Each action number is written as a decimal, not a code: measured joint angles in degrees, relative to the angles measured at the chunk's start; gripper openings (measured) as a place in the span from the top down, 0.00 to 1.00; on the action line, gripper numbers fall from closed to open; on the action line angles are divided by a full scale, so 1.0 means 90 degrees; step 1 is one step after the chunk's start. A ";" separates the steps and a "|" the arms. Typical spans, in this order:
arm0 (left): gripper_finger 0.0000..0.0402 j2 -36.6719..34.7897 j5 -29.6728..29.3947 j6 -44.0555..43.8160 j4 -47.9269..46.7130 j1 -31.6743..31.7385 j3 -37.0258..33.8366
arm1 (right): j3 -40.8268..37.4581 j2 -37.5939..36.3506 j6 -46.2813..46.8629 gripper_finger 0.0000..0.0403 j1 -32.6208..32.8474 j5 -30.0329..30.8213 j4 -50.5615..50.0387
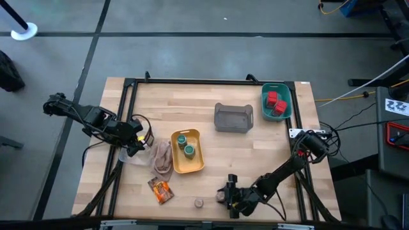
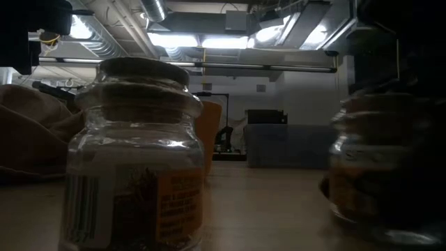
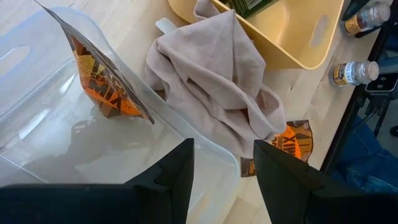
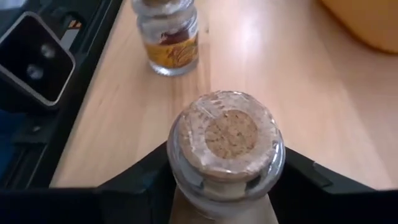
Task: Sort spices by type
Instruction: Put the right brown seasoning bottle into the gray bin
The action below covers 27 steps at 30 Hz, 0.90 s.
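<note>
Right tool (image 4: pixel 224 186) grips a corked jar (image 4: pixel 227 140) at the table's (image 1: pixel 255 153) near edge, second jar (image 4: pixel 168 34) nearby. Left tool (image 3: pixel 222 180) (fingers apart) hovers over the clear tray (image 3: pixel 50 143) holding a sachet (image 3: pixel 102 81), cloth (image 3: pixel 214 87) beside.

Left gripper (image 3: pixel 221 180) raised at the table's left side, fingers parted, right gripper (image 4: pixel 225 171) at the near edge, fingers clamped

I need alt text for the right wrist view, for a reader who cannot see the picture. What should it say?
The right gripper has its two dark fingers closed around a small glass jar with a cork lid, seen from above on the wooden table. A second small cork-lidded jar stands apart from it, near the table's edge, and a corner of the yellow tray shows beyond.
</note>
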 joint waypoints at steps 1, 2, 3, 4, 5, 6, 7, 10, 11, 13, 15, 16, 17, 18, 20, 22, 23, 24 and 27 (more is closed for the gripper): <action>0.63 0.0000 0.0000 0.0005 0.0000 0.0000 0.0000 | 0.0000 0.0000 -0.0012 0.51 -0.0027 0.0016 0.0012; 0.63 0.0000 -0.0001 0.0025 0.0000 0.0000 0.0000 | 0.0000 0.0000 -0.0052 0.52 -0.0069 0.0052 0.0007; 0.63 0.0000 0.0001 0.0043 0.0000 0.0000 0.0000 | 0.0000 0.0000 -0.0126 0.52 -0.0101 0.0061 0.0001; 0.63 0.0000 -0.0001 0.0056 0.0000 0.0000 0.0000 | 0.0000 0.0000 -0.0180 0.52 -0.0144 0.0065 0.0002; 0.63 0.0000 -0.0001 0.0073 0.0000 0.0000 0.0000 | 0.0000 0.0000 -0.0253 0.52 -0.0195 0.0096 0.0009; 0.63 0.0000 -0.0009 0.0074 0.0000 0.0000 0.0000 | 0.0000 0.0000 -0.0338 0.52 -0.0255 0.0122 0.0011; 0.63 0.0000 -0.0017 0.0075 0.0000 -0.0002 0.0000 | 0.0000 0.0000 -0.0409 0.52 -0.0318 0.0124 0.0009; 0.63 0.0000 -0.0024 0.0078 0.0000 0.0000 0.0000 | -0.0002 -0.0037 -0.0816 0.52 -0.0563 0.0124 0.0001; 0.63 0.0000 -0.0025 0.0078 0.0000 0.0000 0.0000 | -0.0002 -0.0053 -0.0971 0.52 -0.0655 0.0105 0.0033; 0.63 0.0002 -0.0025 0.0080 0.0000 0.0000 0.0000 | -0.0006 -0.0153 -0.1367 0.52 -0.0858 0.0058 -0.0079; 0.63 0.0000 -0.0025 0.0083 0.0000 0.0000 0.0000 | -0.0007 -0.0273 -0.1768 0.51 -0.1072 -0.0050 -0.0092; 0.63 0.0001 -0.0028 0.0084 -0.0002 0.0000 0.0000 | -0.0007 -0.0367 -0.1956 0.51 -0.1182 -0.0099 -0.0181; 0.63 0.0000 -0.0027 0.0087 -0.0002 0.0000 0.0000 | -0.0007 -0.0454 -0.2134 0.51 -0.1286 -0.0117 -0.0256; 0.63 0.0000 -0.0037 0.0101 -0.0002 0.0000 0.0000 | -0.0006 -0.0545 -0.2329 0.51 -0.1389 -0.0133 -0.0320; 0.63 0.0000 -0.0050 0.0184 -0.0002 0.0000 0.0000 | -0.0005 -0.0776 -0.2693 0.52 -0.1574 -0.0155 -0.0626; 0.63 0.0000 -0.0067 0.0189 -0.0002 0.0000 0.0000 | -0.0004 -0.1012 -0.2989 0.52 -0.1762 -0.0164 -0.0931; 0.63 0.0002 -0.0069 0.0189 -0.0002 0.0000 0.0000 | 0.0000 -0.1153 -0.3078 0.52 -0.1852 -0.0168 -0.1131; 0.63 0.0002 -0.0069 0.0192 -0.0005 0.0000 0.0000 | -0.0002 -0.1312 -0.3170 0.52 -0.1940 -0.0161 -0.1404; 0.63 0.0002 -0.0073 0.0278 -0.0002 0.0000 0.0000 | -0.0002 -0.1725 -0.3424 0.51 -0.2215 -0.0103 -0.1958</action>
